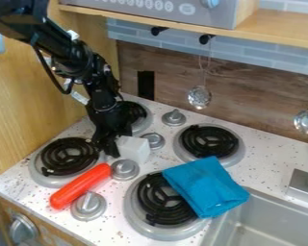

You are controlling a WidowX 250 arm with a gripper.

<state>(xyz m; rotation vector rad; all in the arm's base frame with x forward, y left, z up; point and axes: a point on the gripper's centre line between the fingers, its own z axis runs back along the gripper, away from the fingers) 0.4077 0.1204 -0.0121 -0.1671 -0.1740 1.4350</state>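
Camera view: Gripper (108, 148), 1, lowered at the left of 1 white block (134, 149); open or closed, cannot tell. Red cylinder (81, 185), 1, between 2 of 4 stovetop knobs (125, 169) – these probably check rolling. Blue cloth (207, 185), 1, supported by the near right burner (152, 223) – 1 of 4. Ladles (199, 96), 2, hung far.

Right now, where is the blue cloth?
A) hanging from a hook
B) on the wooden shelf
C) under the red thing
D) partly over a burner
D, because the blue cloth lies across part of a black burner, with one corner by the sink.
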